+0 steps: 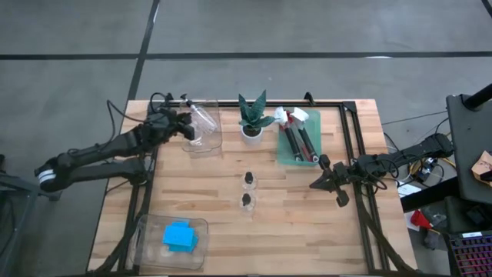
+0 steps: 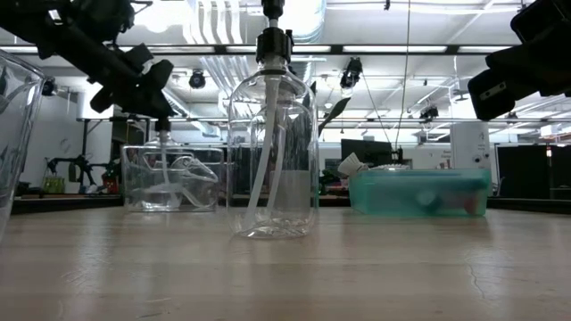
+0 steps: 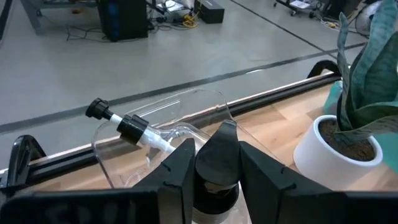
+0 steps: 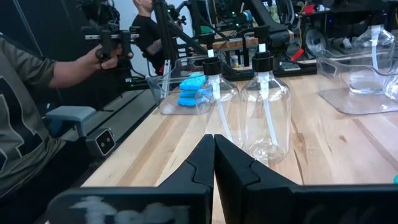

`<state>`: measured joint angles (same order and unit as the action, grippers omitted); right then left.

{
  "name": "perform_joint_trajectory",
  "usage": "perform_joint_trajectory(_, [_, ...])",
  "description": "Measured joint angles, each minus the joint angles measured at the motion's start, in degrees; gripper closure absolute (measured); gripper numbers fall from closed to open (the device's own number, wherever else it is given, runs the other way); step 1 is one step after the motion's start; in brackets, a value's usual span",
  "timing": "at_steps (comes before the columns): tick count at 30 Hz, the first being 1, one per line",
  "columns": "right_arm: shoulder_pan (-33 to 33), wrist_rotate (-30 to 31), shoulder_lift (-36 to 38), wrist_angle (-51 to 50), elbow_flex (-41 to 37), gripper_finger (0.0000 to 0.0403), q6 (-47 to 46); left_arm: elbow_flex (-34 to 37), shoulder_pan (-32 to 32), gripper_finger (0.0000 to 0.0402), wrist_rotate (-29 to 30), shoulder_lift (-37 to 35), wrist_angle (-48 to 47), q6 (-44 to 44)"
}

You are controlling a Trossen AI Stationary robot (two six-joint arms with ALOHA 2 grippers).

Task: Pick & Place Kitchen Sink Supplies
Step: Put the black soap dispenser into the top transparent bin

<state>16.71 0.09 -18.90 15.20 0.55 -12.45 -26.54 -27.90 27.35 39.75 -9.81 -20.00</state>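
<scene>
The left gripper (image 1: 184, 125) is clamping a clear bottle's black cap (image 3: 216, 185) over the far-left tray (image 1: 211, 142), risking a tip-over onto the bottle lying inside (image 3: 134, 130) if released askew.

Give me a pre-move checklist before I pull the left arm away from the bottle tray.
1. Left pincer above the clear tray: ok.
2. Black-capped bottle at the left pincer let go and settled: cannot tell.
3. Other bottle lying inside that tray: ok.
4. Potted plant standing apart from the left arm: ok.
5. Two mid-table bottles upright and waiting: ok.
6. Right pincer shut, empty, at the table's right side: ok.
</scene>
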Motion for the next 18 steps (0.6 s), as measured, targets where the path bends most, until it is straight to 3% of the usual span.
perform_joint_trajectory(18, [0.0,0.0,0.0,0.0,0.0,0.0394,0.0,-4.6,0.0,0.0178,-1.1,-0.8,-0.2,3.3])
